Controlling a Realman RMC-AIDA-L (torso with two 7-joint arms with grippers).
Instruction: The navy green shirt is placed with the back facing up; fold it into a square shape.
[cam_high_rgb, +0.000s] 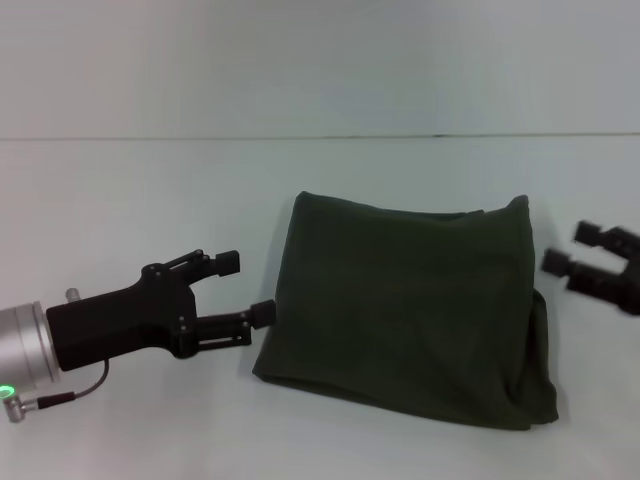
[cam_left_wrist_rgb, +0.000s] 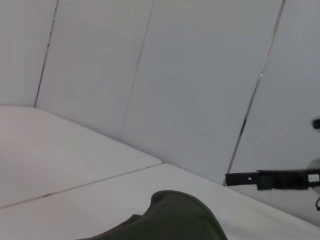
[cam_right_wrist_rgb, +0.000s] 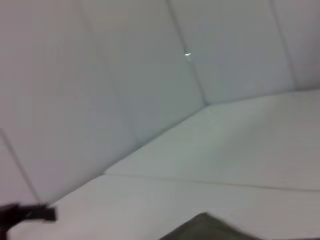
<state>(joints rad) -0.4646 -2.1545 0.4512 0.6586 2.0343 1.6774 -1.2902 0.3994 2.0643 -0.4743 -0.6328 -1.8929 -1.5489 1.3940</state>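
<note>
Left claw (cam_high_rgb: 243, 288) sits at about 9 o'clock of the shirt, fingers spread apart with nothing between them. The lower finger tip is well above the shirt's left edge, not touching. My guess is it's parked there because that side fold is done and it's just let go, or it's lining up to tuck that edge.

Right claw (cam_high_rgb: 585, 252) is over at 3 o'clock, just off the shirt's right edge, also spread open and holding nothing. It looks a bit apart from the cloth.

Between them, the navy green shirt (cam_high_rgb: 410, 300) lies flat on the white tabletop (cam_high_rgb: 150, 190), already folded down into a chunky, roughly square bundle. No sleeves are sticking out. The right edge is a bit bulky, with layers showing near 4 to 5 o'clock, and the top right corner pokes up a little.

Judging by the shape, the fold is basically finished, maybe a bit of tidying left on that right side.
</note>
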